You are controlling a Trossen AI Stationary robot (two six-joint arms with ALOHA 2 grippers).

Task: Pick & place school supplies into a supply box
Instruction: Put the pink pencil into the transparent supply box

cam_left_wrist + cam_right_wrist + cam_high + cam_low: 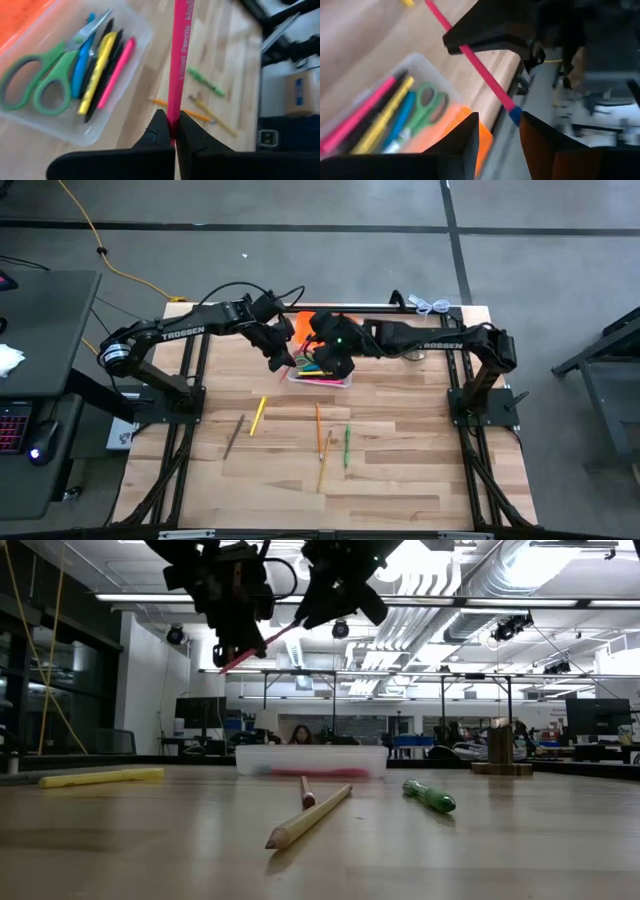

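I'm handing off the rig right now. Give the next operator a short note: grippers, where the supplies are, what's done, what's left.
Left gripper: shut on the pink pencil, raised above the supply box.
Right gripper: open, empty, next to the pencil's blue end.
Done: scissors and several pens and markers lie in the box.
Left: drop the pink pencil in, then collect the yellow marker, dark pencil, orange pencil, wooden pencil and green pen from the table.
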